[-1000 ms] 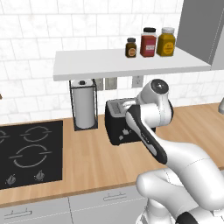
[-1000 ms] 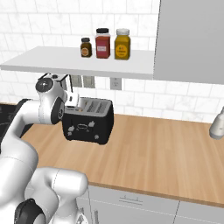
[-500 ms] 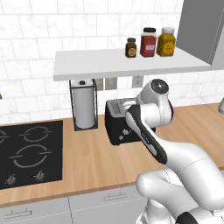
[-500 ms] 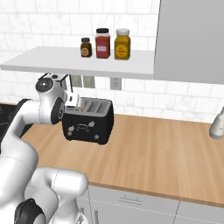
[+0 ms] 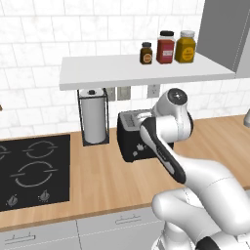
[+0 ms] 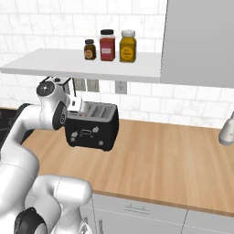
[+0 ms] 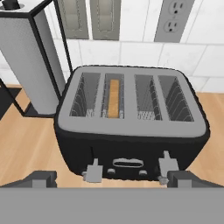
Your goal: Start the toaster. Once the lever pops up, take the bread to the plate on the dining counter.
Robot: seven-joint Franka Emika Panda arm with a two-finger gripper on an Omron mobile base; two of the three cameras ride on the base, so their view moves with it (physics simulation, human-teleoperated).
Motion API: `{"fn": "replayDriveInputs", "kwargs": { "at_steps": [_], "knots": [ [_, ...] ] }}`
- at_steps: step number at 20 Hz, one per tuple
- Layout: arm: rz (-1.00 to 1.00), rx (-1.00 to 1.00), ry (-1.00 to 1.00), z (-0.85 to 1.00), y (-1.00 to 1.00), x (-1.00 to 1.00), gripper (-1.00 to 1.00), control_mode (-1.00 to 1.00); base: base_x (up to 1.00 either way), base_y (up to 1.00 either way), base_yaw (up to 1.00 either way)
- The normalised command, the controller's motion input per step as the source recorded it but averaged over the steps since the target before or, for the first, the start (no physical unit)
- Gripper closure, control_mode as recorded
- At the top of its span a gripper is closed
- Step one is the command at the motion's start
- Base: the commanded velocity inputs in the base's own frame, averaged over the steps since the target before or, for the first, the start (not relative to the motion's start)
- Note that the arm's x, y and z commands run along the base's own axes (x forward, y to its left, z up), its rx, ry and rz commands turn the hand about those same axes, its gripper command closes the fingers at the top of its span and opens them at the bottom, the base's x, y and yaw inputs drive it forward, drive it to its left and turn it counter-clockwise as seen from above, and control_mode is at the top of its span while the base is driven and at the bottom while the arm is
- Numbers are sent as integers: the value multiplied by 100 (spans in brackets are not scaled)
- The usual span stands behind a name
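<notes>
From the left base view, nothing has shifted over the last second: the arm sits in the same pose, its upper links in front of the toaster (image 5: 133, 139) beside the paper towel roll (image 5: 93, 117), which suggests a wait for the started toaster to pop up. The three jars (image 5: 166, 48) on the shelf (image 5: 141, 68) carry labels too small to read. The right base view matches, with the toaster (image 6: 93, 125) unmoved on the worktop (image 6: 155, 155). In the hand view the gripper (image 7: 108, 177) hovers over the toaster's front with its jaws spread wide, holding nothing; the bread (image 7: 113, 98) stands in the second slot from the left, and the left lever is pushed down, the right one up. No brand or writing is legible.
</notes>
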Motion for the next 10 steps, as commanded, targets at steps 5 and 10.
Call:
{"fn": "replayDriveInputs", "kwargs": {
  "at_steps": [5, 10],
  "knots": [
    [-1, -14, 0, 0, 2, 0, -100, -100, 0, 0, 0],
    [0, 4, -1, 0, -6, 0, -100, -100, 0, 0, 0]
  ]
}}
